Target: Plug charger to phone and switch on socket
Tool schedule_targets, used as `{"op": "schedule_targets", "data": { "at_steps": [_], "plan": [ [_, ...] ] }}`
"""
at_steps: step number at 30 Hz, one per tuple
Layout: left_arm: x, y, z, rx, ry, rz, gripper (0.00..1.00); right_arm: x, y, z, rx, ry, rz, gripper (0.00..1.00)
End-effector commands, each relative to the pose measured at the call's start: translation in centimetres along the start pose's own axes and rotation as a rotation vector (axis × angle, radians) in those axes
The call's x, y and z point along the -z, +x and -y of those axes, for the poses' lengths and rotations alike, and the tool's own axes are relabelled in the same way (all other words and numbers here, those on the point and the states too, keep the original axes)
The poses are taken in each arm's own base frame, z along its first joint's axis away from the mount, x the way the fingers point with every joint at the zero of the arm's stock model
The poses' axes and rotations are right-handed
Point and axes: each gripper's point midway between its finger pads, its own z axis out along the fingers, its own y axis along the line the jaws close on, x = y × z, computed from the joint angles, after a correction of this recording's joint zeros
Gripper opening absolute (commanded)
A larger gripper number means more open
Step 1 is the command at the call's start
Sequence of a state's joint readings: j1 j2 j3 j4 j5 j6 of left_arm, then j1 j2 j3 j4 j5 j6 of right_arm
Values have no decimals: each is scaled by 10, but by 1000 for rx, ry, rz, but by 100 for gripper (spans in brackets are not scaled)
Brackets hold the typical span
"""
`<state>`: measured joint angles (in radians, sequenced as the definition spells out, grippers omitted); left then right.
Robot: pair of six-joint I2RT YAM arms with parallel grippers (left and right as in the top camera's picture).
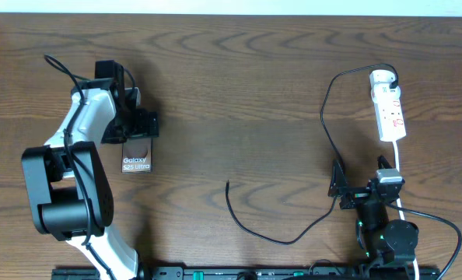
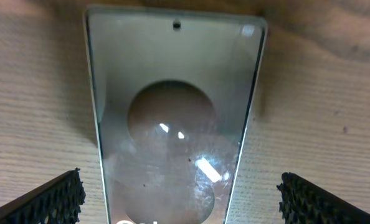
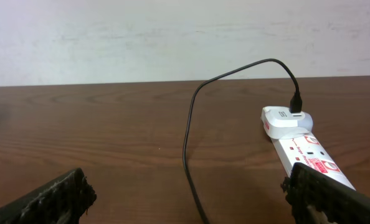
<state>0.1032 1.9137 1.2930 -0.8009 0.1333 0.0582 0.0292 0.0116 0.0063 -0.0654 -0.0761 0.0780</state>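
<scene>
The phone (image 1: 137, 158) lies flat on the wood table at the left, its white lettering at the near end. In the left wrist view its glossy face (image 2: 172, 93) fills the middle. My left gripper (image 1: 131, 128) (image 2: 182, 199) is open, with one finger on each side of the phone, not touching it. The charger (image 1: 327, 132) runs from the plug head (image 1: 381, 78) on the socket (image 1: 390, 113) down to its free tip (image 1: 228, 184). My right gripper (image 1: 361, 177) (image 3: 191, 199) is open and empty; the charger (image 3: 188, 143) passes below its fingers and the socket (image 3: 306, 152) lies by its right finger.
The socket's white cord (image 1: 398, 167) runs toward the near edge, past the right arm. The table's back edge meets a white wall (image 3: 172, 37).
</scene>
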Motion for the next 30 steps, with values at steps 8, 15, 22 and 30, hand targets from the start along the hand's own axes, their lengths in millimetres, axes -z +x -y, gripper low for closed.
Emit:
{"op": "schedule_targets", "data": {
  "at_steps": [8,15,22,30],
  "plan": [
    [-8,9,-1,-79,6,-32,98,0,0,0,12,-4,1,99],
    [-8,7,-1,-87,5,-25,98,0,0,0,12,-4,1,99],
    [-9,7,-9,-87,-38,-25,98,0,0,0,12,-4,1,99],
    [-11,9,-10,-87,-47,-27,98,0,0,0,12,-4,1,99]
  ]
}}
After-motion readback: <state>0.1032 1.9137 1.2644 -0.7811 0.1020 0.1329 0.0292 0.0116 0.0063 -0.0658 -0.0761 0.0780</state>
